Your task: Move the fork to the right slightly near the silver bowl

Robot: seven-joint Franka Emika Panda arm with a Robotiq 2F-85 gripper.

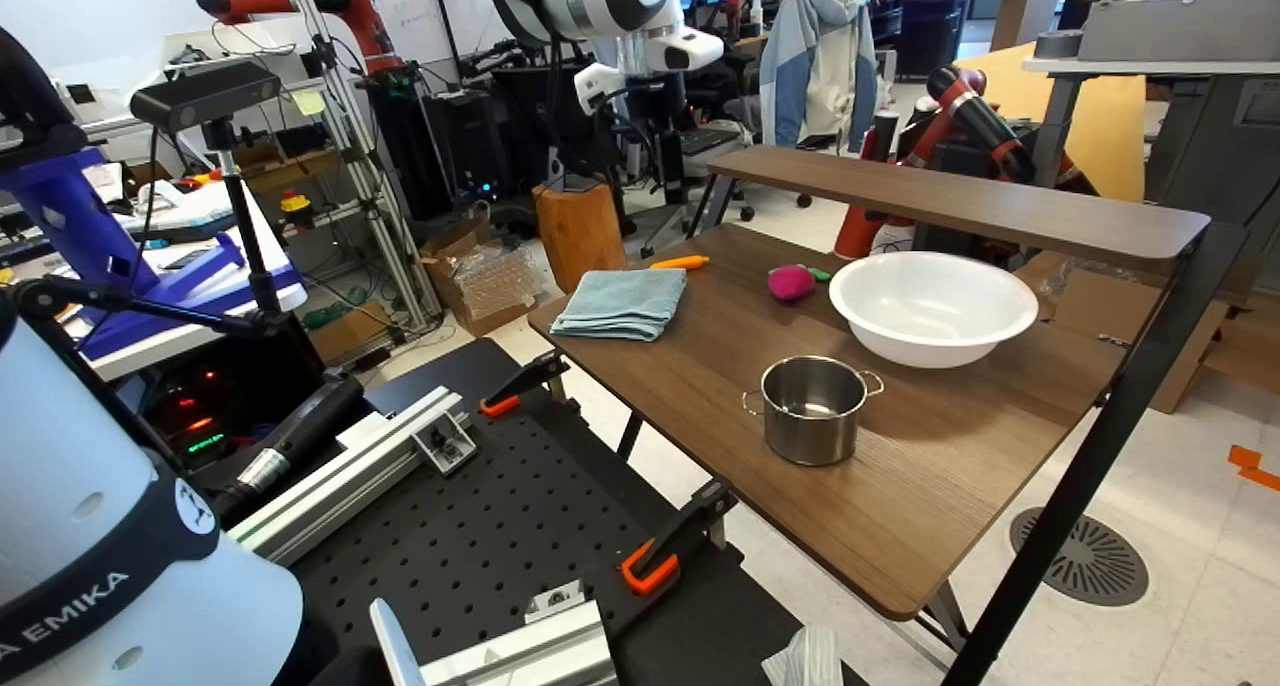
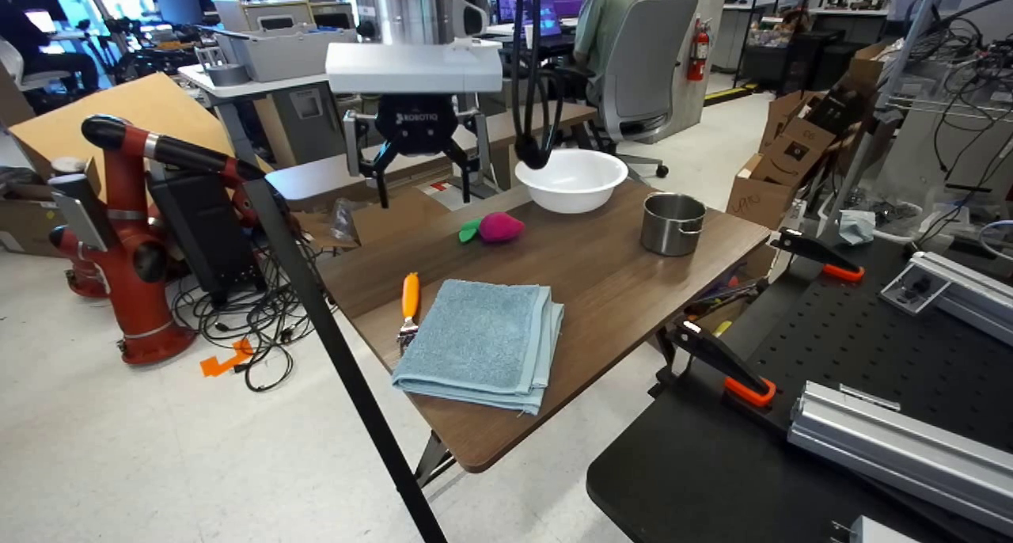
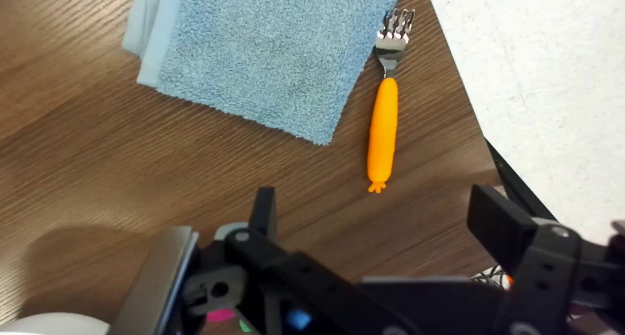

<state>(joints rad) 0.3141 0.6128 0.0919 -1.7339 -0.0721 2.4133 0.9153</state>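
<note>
The fork has an orange handle and metal tines. It lies on the brown table beside a folded blue towel, fully seen in the wrist view (image 3: 383, 130). The fork (image 2: 410, 298) is near the table's edge in an exterior view; only its orange handle (image 1: 682, 262) shows behind the towel in an exterior view. The silver bowl (image 1: 815, 416) stands upright toward the opposite end of the table, also in an exterior view (image 2: 673, 228); it is not in the wrist view. My gripper (image 2: 425, 195) is open, empty and above the table; in the wrist view its fingers (image 3: 373, 210) are spread below the handle's end.
The blue towel (image 2: 483, 337) lies right beside the fork. A pink toy with green leaves (image 2: 500, 227) and a wide white bowl (image 1: 930, 311) stand along the table's shelf side. A raised shelf (image 1: 950, 201) runs along that side. Clamps (image 2: 724, 361) sit at the black pegboard (image 1: 520, 526).
</note>
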